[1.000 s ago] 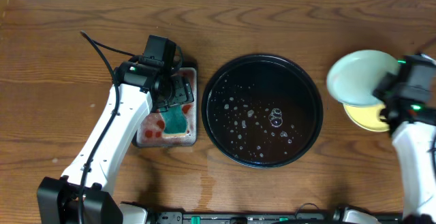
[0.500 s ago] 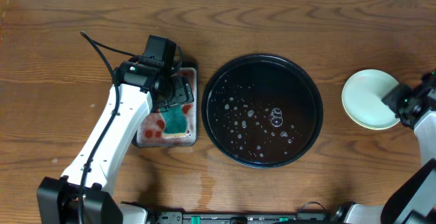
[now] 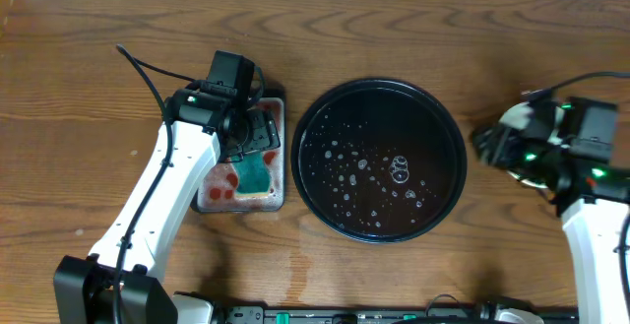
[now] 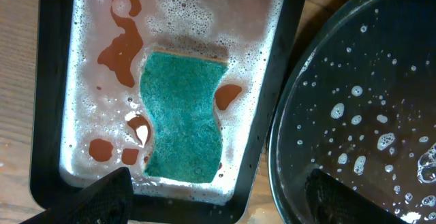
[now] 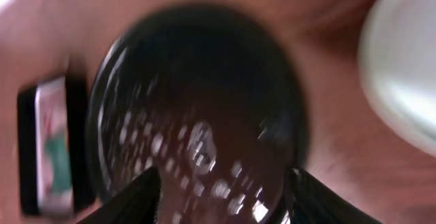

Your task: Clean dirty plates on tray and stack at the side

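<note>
The round black tray lies mid-table, wet with foam bubbles and with no plate on it; it also fills the blurred right wrist view. A pale mint-white plate lies on the table to the tray's right, mostly hidden under my right arm in the overhead view. My right gripper hovers open and empty between plate and tray, pointing at the tray. Over the small rectangular tray, my left gripper is wide open above the green sponge.
The small rectangular black tray holds reddish soapy water and the sponge, just left of the round tray. Its rim nearly touches the round tray's edge. Bare wooden table surrounds both.
My right gripper let go of the pale plate, leaving it at the right side, opened, and swung left toward the round tray. The left arm has not moved.
</note>
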You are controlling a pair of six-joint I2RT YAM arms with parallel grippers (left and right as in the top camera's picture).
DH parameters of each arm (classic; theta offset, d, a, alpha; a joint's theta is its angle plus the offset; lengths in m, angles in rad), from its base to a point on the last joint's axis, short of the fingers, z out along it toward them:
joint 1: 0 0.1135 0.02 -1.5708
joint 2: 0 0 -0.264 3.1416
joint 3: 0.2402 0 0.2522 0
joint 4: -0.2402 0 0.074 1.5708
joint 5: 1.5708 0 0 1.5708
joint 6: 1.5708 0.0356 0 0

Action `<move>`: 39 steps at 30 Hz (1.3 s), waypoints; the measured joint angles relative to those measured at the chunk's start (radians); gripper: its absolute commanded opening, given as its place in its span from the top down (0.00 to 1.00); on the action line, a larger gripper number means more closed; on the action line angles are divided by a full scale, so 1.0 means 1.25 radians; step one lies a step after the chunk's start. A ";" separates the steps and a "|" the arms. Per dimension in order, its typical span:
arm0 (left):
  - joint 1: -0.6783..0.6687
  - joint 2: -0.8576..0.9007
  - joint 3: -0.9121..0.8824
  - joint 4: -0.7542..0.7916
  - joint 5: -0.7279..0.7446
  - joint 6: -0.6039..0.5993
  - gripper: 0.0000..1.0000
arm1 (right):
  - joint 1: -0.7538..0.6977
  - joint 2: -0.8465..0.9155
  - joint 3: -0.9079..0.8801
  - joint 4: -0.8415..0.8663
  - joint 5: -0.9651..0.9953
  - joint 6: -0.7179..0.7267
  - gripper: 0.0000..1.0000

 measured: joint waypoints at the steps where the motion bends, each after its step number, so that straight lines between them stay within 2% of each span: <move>1: 0.000 0.000 0.000 0.000 0.000 0.000 0.18 | 0.021 0.000 0.000 -0.019 -0.002 -0.004 0.46; 10: 0.000 0.000 0.000 0.000 0.000 0.000 0.18 | 0.181 0.000 0.000 -0.067 -0.013 -0.061 0.46; 11: 0.000 0.000 0.000 0.000 0.000 0.000 0.18 | 0.202 0.000 0.000 -0.067 -0.013 -0.067 0.41; 12: 0.000 0.000 0.000 0.000 0.000 0.000 0.18 | 0.217 -0.001 0.000 -0.068 -0.014 -0.071 0.30; 13: 0.000 0.000 0.000 0.000 0.000 0.000 0.18 | 0.233 -0.003 0.000 -0.067 -0.014 -0.075 0.01; 16: 0.000 0.000 0.000 0.000 0.000 0.000 0.18 | 0.272 -0.017 0.000 -0.063 -0.017 -0.081 0.01; 20: 0.000 0.000 0.000 0.000 0.000 0.000 0.18 | 0.300 -0.034 0.000 -0.060 -0.021 -0.017 0.01; 24: 0.000 0.000 0.000 0.000 0.000 0.000 0.18 | 0.303 -0.034 0.000 -0.060 -0.021 0.027 0.01; 33: 0.000 0.000 0.000 0.000 0.000 0.000 0.18 | 0.303 -0.038 -0.001 -0.056 -0.007 0.047 0.01; 36: 0.000 0.000 0.000 0.000 0.000 0.000 0.18 | 0.304 -0.085 -0.030 0.058 0.058 0.046 0.01; 39: 0.000 0.000 0.000 0.000 0.000 0.000 0.18 | 0.305 -0.215 -0.135 0.309 0.119 0.039 0.01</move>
